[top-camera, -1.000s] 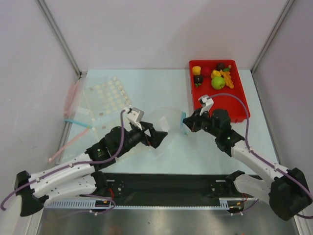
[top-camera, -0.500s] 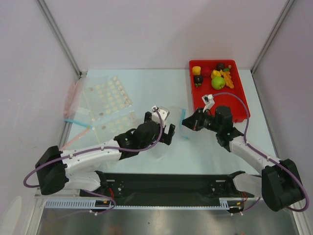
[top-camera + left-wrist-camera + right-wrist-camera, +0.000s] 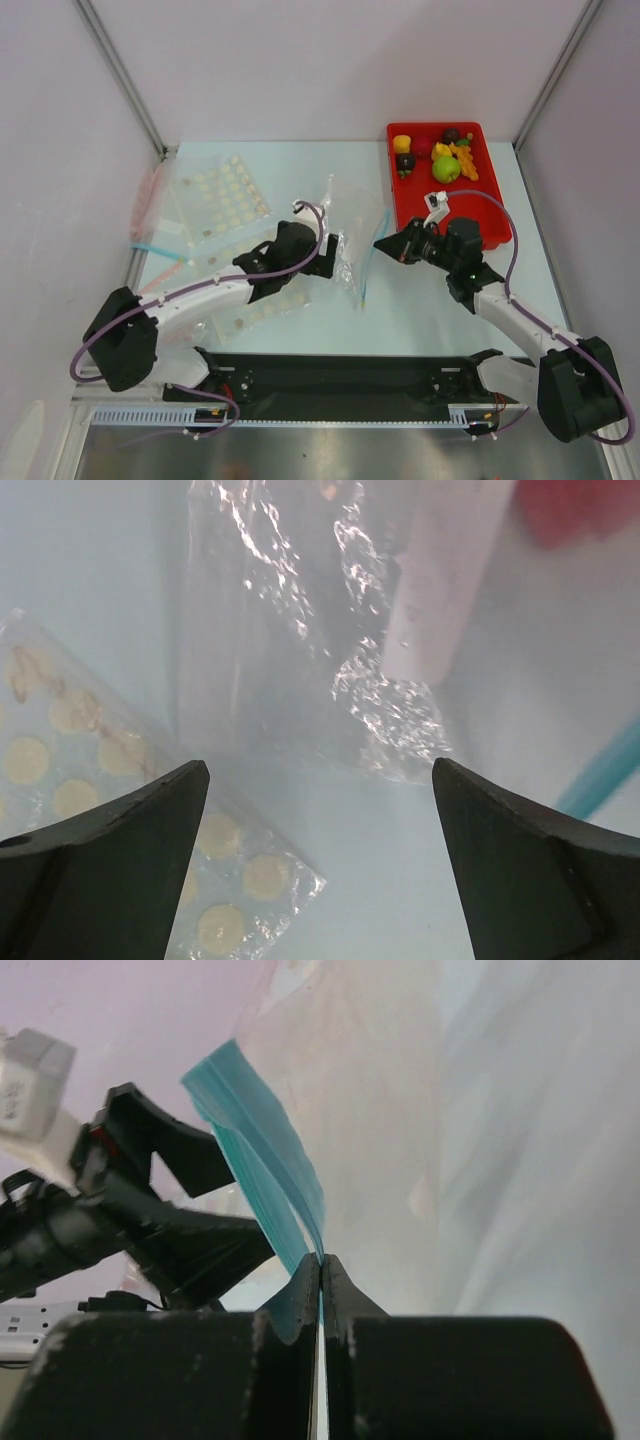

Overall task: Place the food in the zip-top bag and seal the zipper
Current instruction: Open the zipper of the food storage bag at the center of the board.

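Two sets of fingers meet at mid-desk with the zip-top bag (image 3: 340,225) between them, and none of the food is in it yet. Nearest the arm bases, the zipper (image 3: 366,282) trails its loose end down to the desk (image 3: 420,305). Its long axis runs near to far and leans slightly rightward as it rises. The right fingers (image 3: 383,244) are pinched tight on this light-blue strip partway along it. In the right wrist view the strip seems to fan into two leaves above the pinch, so the mouth may be partly open, though I cannot be sure.

To the left of the bag, the left fingers (image 3: 320,768) are spread wide and hold nothing. The bag's crumpled body lies straight ahead of them, just past the tips rather than between them. The film is thin, glossy and heavily creased, and it looks likely to sag wherever it goes unsupported. The zipper reads as a stiffer ribbon.

Further left lie a sheet of pale discs (image 3: 225,195) and some pink-stripped bags (image 3: 148,195).

Farthest back, beyond and to the right of the right fingers, the red tray (image 3: 492,215) holds the food (image 3: 440,155). These are small, rounded, moulded-looking pieces, a green apple (image 3: 446,168) among them. The right arm is nearer the tray but is busy with the zipper, so the left fingers probably need to take the bag first.
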`<state>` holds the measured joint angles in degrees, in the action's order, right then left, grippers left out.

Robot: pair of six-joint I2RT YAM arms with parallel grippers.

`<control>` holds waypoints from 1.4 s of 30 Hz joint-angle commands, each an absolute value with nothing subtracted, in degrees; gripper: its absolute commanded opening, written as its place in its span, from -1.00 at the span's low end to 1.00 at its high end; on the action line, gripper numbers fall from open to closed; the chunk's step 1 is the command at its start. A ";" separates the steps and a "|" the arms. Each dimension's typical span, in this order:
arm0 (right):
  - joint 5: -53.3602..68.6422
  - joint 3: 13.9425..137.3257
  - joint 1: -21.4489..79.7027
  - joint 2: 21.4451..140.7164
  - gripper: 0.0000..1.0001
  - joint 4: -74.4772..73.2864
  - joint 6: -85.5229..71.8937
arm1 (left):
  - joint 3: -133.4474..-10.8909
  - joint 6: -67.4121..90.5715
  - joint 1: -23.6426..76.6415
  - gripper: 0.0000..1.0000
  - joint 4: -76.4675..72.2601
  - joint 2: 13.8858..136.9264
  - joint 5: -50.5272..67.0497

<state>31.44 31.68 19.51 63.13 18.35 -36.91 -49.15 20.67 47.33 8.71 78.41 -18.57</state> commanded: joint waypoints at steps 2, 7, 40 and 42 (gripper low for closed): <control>27.69 31.03 19.33 61.17 -1.00 18.46 -37.18 | -45.63 16.45 52.10 0.99 -1.81 69.11 -12.83; 26.64 31.11 20.73 60.38 -1.00 18.19 -36.30 | -41.58 12.66 54.75 1.00 -8.51 63.81 -9.23; 24.79 33.40 27.86 60.64 -1.00 16.35 -30.68 | -48.87 10.02 55.55 0.12 -6.41 78.92 -11.34; 24.70 33.66 28.21 60.64 -1.00 16.08 -30.24 | -49.30 9.67 55.55 0.01 -6.77 79.54 -11.16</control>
<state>24.80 31.05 27.57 61.47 15.22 -31.83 -46.41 11.35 55.33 -5.69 78.81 -9.91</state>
